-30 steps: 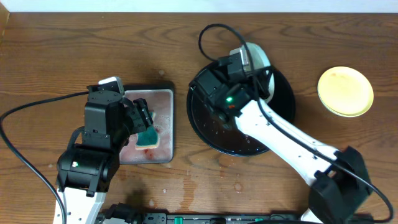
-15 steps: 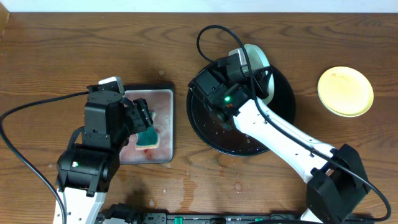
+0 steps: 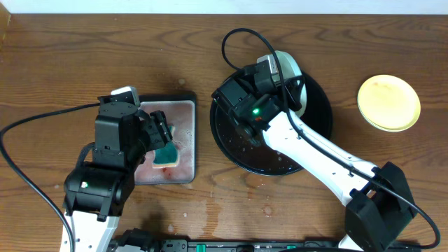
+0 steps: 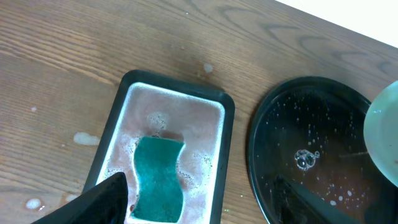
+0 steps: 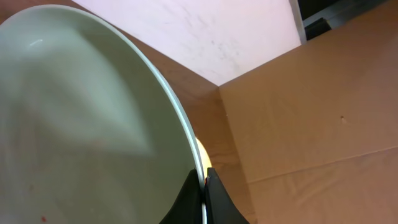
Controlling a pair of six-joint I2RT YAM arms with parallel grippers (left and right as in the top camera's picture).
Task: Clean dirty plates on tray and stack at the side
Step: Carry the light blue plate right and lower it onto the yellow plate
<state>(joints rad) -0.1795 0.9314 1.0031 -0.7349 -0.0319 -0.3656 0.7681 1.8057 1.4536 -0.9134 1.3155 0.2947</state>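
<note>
My right gripper [image 5: 204, 180] is shut on the rim of a pale mint-green plate [image 5: 87, 124] and holds it tilted on edge over the black round tray [image 3: 318, 119]. The plate also shows in the overhead view [image 3: 290, 64] and at the right edge of the left wrist view [image 4: 385, 134]. It has a few faint red specks low down. A pale yellow plate [image 3: 388, 103] lies on the table at the right. My left gripper [image 4: 199, 182] is open and empty, high above the green sponge [image 4: 158, 180]. No third plate shows.
The sponge lies in pinkish foam in a small rectangular black-rimmed tray [image 3: 190, 140], left of the round tray. The round tray [image 4: 311, 155] is wet with droplets. Water spots mark the wooden table. A brown cardboard box [image 5: 311, 112] stands behind.
The right arm has shifted very slightly left with the plate. The left arm and the sponge have not moved.
</note>
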